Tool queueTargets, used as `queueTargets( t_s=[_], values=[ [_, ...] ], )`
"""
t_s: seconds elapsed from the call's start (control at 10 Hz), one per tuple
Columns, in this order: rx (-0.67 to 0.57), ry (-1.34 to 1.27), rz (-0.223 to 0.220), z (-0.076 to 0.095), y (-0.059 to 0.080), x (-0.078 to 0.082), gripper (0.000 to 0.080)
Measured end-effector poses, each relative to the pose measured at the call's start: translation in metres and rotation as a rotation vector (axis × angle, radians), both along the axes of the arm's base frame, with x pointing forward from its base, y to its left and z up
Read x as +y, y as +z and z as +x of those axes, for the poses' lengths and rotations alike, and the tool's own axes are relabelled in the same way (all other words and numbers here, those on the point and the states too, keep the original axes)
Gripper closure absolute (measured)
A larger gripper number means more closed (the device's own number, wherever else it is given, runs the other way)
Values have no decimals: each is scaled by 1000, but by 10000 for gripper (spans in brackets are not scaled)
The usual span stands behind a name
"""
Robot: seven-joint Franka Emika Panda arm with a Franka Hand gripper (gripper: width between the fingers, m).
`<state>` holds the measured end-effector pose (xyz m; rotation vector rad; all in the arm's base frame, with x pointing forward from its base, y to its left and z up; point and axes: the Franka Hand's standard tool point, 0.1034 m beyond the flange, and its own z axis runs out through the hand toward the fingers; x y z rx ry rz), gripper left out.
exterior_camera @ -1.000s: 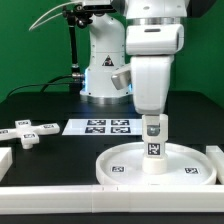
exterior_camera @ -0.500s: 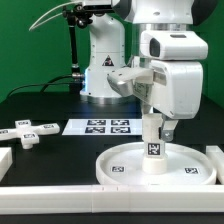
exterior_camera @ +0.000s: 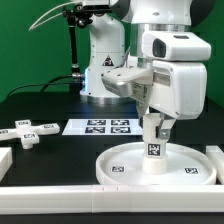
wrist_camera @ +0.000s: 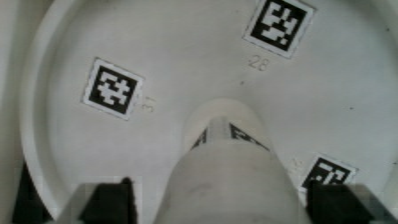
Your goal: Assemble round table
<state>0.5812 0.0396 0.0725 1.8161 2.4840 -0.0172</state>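
The round white disc (exterior_camera: pixel 118 160) lies flat at the front of the table with tags on its face. The short cylindrical leg (exterior_camera: pixel 153 150) stands upright at its centre. My gripper (exterior_camera: pixel 155 124) comes straight down over the leg's top, one finger on each side of it, closing on the leg. In the wrist view the leg (wrist_camera: pixel 228 150) runs up between the two dark fingers (wrist_camera: pixel 111 200), which are still open at its sides, above the disc (wrist_camera: pixel 178 50). The cross-shaped foot piece (exterior_camera: pixel 28 132) lies apart at the exterior view's left.
The marker board (exterior_camera: pixel 108 126) lies behind the disc. Plain white blocks stand at the exterior view's left (exterior_camera: pixel 5 158) and right (exterior_camera: pixel 215 155), and a long one along the front (exterior_camera: pixel 60 190). The arm's base (exterior_camera: pixel 100 70) stands at the back.
The hand has turned partway about the leg's axis, with more of its broad side facing the exterior camera. The leg stays upright at the disc's centre.
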Motion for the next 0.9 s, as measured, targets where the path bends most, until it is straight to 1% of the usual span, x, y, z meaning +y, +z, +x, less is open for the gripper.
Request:
queueTargets(
  t_s=[0.6, 0.7, 0.9],
  values=[
    [3, -37, 0, -1, -1, -2, 387],
    [2, -78, 2, -1, -1, -2, 387],
    [5, -350, 9, -4, -2, -3, 387]
  ],
)
